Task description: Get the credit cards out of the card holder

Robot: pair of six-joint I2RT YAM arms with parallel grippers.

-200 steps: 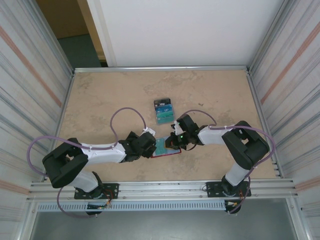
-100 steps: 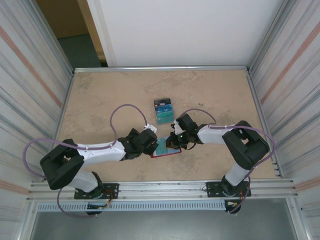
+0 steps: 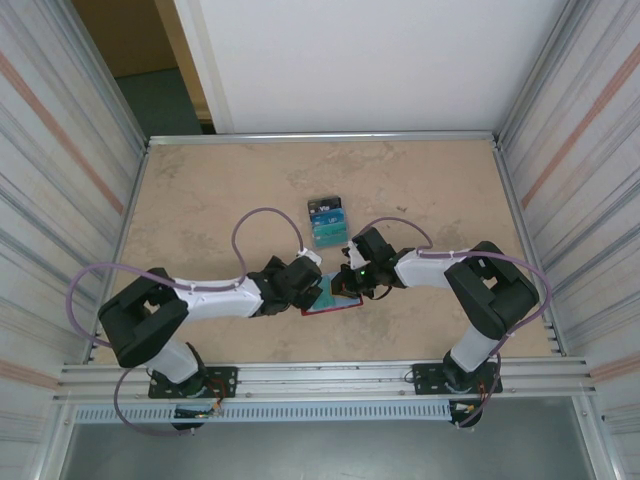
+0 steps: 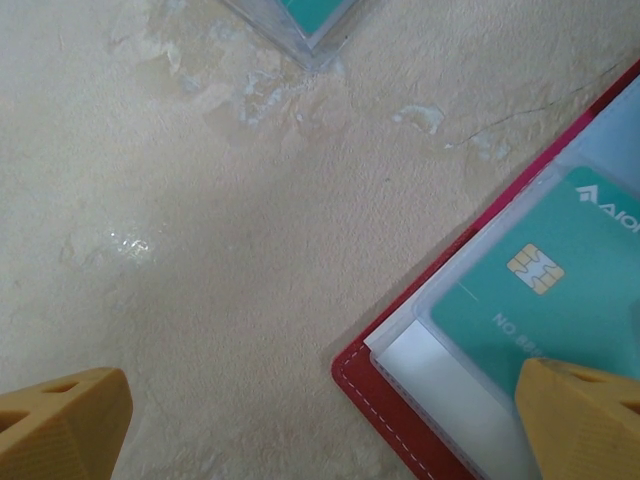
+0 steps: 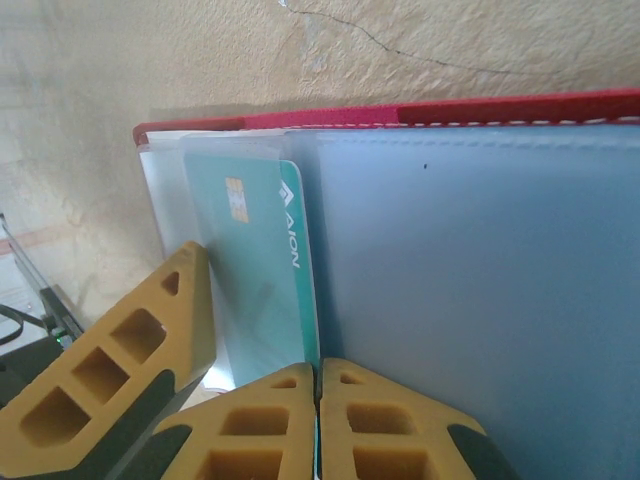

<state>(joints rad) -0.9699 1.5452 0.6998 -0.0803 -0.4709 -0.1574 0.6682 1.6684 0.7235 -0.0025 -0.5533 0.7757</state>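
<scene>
Right wrist view: my right gripper (image 5: 318, 420) is closed, tips meeting beside a teal credit card (image 5: 255, 280) sleeved in the red card holder (image 5: 500, 108), between my two grippers on the table. My left gripper (image 4: 325, 410) is wide open. I judge the card light, stiff and slick, so I'd pinch its edge.

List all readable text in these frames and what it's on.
"AION": on the teal credit card in the card holder's clear sleeve.
"NO B…": faint embossing on the same card, rest unreadable.
Pale marks on the card pile: too small to read.
</scene>
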